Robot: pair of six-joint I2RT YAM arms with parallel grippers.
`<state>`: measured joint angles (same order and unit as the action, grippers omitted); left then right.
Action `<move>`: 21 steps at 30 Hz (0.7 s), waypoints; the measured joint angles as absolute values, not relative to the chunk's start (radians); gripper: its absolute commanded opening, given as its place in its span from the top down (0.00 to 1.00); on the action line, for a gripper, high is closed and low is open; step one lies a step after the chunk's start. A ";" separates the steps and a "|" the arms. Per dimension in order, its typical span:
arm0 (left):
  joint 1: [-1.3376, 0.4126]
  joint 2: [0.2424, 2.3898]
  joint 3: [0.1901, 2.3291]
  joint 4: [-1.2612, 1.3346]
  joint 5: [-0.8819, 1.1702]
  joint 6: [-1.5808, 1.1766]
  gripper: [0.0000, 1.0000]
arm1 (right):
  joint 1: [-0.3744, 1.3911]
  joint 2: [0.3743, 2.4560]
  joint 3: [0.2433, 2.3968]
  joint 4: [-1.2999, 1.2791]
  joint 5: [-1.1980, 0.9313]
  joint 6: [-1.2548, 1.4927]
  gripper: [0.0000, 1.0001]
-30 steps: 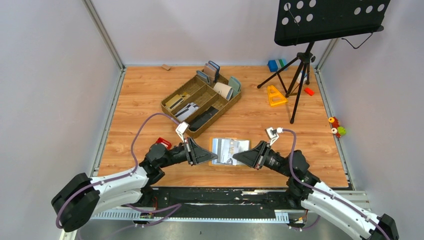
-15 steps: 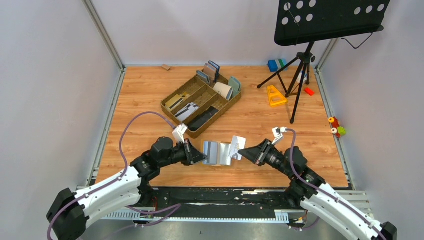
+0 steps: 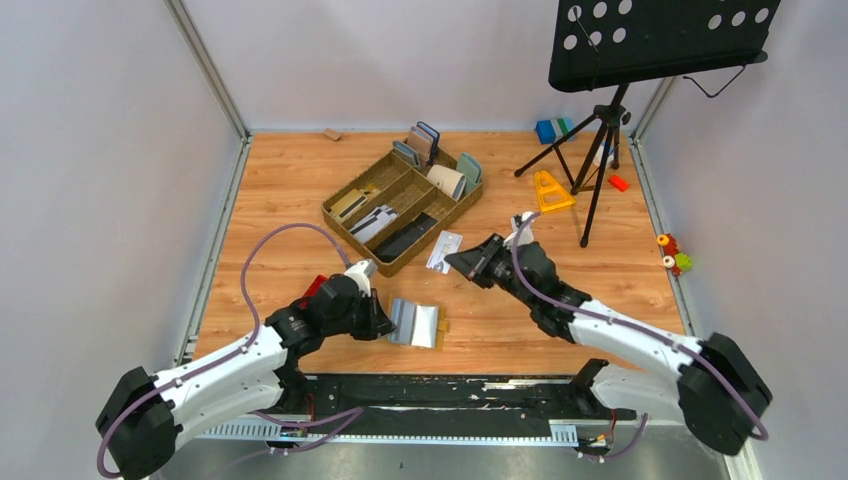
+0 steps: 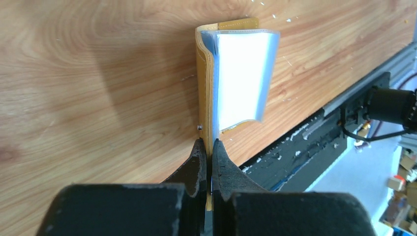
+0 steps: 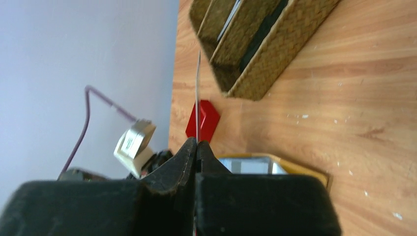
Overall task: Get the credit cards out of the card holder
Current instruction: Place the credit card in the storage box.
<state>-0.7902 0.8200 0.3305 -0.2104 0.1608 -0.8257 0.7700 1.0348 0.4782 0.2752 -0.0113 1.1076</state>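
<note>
The mustard-yellow card holder [image 3: 418,324] lies open on the wood near the front edge, its pale grey-blue lining [image 4: 243,73] facing up. My left gripper [image 3: 388,318] is shut on its left edge; in the left wrist view the yellow cover [image 4: 202,83] runs straight into the closed fingertips [image 4: 208,147]. My right gripper [image 3: 454,261] is shut on one pale credit card [image 3: 443,250], held in the air clear of the holder beside the woven tray. In the right wrist view that card [image 5: 197,93] shows edge-on as a thin line rising from the tips [image 5: 196,143].
A woven divided tray [image 3: 350,190] stands mid-table with upright wallets and a long black slab. A small red object [image 3: 323,285] sits by my left arm. A music stand tripod [image 3: 600,150], a yellow toy [image 3: 550,190] and small blocks are at the right rear.
My right gripper pulled a card out of the card holder and carried it back toward the tray. The left gripper kept its hold; the holder shifted left.
</note>
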 measured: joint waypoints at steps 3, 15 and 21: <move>-0.790 0.808 0.341 -0.253 0.113 -0.823 1.00 | 0.784 1.153 0.514 0.332 0.070 1.146 1.00; -0.790 0.775 0.342 -0.348 -0.037 -0.832 1.00 | 0.838 1.552 0.724 0.519 0.263 1.223 1.00; -0.790 0.709 0.313 -0.351 -0.057 -0.859 1.00 | 0.844 1.682 0.801 0.540 0.280 1.243 1.00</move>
<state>-0.7902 0.7090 0.3134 -0.3508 -0.0574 -0.8589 0.8440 1.6825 0.8009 0.5396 0.2798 1.2430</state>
